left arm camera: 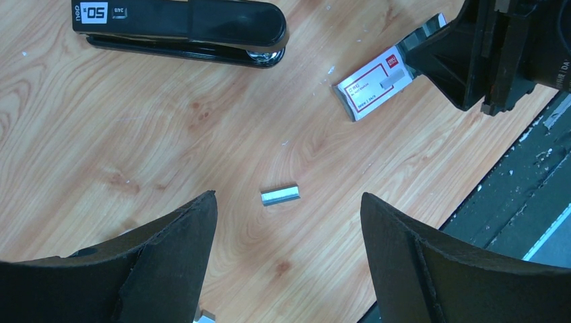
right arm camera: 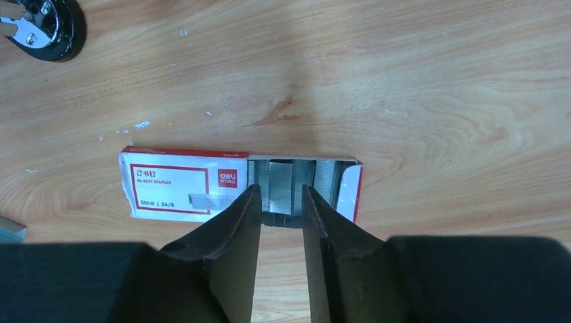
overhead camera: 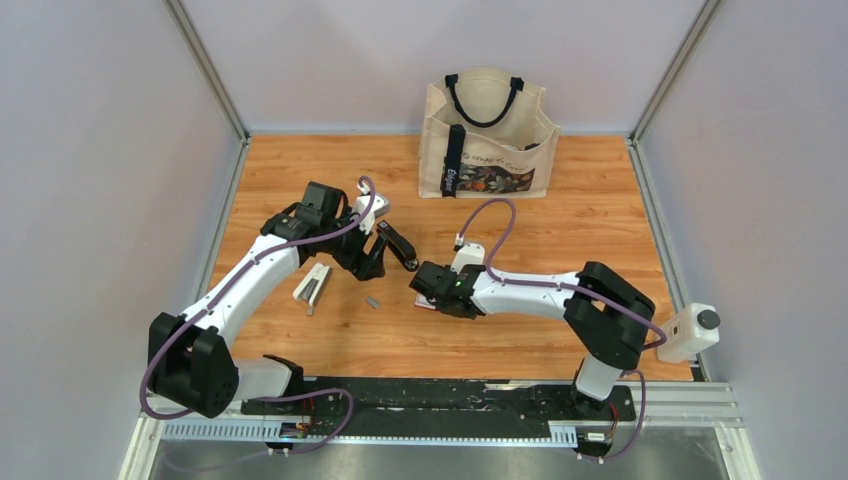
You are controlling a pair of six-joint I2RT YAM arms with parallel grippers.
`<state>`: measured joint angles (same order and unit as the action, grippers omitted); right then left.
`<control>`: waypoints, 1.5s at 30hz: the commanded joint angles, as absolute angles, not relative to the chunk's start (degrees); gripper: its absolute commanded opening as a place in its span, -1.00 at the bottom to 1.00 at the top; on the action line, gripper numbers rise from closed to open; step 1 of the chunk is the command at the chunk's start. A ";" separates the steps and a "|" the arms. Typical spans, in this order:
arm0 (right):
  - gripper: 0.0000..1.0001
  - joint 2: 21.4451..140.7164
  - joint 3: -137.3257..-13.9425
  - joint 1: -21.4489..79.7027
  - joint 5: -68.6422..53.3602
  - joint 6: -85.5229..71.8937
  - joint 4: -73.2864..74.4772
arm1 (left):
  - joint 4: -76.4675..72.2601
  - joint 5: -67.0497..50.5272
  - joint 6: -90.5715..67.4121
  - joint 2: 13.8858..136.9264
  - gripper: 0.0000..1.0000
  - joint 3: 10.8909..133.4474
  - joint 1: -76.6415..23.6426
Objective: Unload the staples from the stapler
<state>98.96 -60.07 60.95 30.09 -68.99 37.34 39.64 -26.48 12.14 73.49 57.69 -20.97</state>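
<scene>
The black stapler (overhead camera: 398, 245) (left arm camera: 182, 27) lies closed on the wooden table. A short silvery strip of staples (overhead camera: 373, 299) (left arm camera: 279, 195) lies loose on the wood, apart from the stapler. My left gripper (overhead camera: 368, 262) (left arm camera: 288, 197) hangs over that strip, jaws wide open and empty. My right gripper (overhead camera: 424, 288) (right arm camera: 279, 192) is low at the open end of a red-and-white staple box (right arm camera: 172, 185) (left arm camera: 374, 84). Its fingertips stand narrowly apart on either side of a staple strip (right arm camera: 281, 180) inside the box, with small gaps on both sides.
A canvas tote bag (overhead camera: 487, 135) stands at the back of the table. A white-grey elongated item (overhead camera: 313, 287) lies left of the loose strip. The stapler's front end (right arm camera: 40, 27) shows at the right wrist view's top left. Grey walls enclose the table.
</scene>
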 commanded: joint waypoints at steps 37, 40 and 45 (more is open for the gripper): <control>0.15 80.78 -52.92 48.79 23.56 -44.04 22.33 | 51.22 -18.36 56.23 82.26 0.95 55.81 -29.27; 0.25 76.83 -50.46 46.68 22.33 -41.93 21.01 | 54.31 -20.12 63.45 83.66 0.95 57.04 -29.53; 0.26 74.45 -47.20 43.77 19.52 -41.40 19.17 | 53.70 -20.48 68.89 85.60 0.95 57.39 -31.11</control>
